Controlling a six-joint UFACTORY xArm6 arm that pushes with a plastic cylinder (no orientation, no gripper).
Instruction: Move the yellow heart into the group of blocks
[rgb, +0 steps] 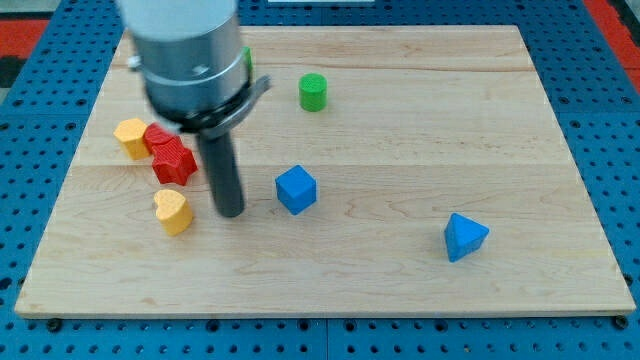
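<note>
No hand; my tip (231, 212) sits right of the yellow heart (173, 210). Light, stiff, slides easily; push its lower side toward the red blocks (170, 155).

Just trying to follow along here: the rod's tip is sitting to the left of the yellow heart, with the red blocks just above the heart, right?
Not quite. The camera view shows my tip to the right of the yellow heart, not to its left, with a small gap between them. The rest holds: the red blocks lie just above the heart.
</note>
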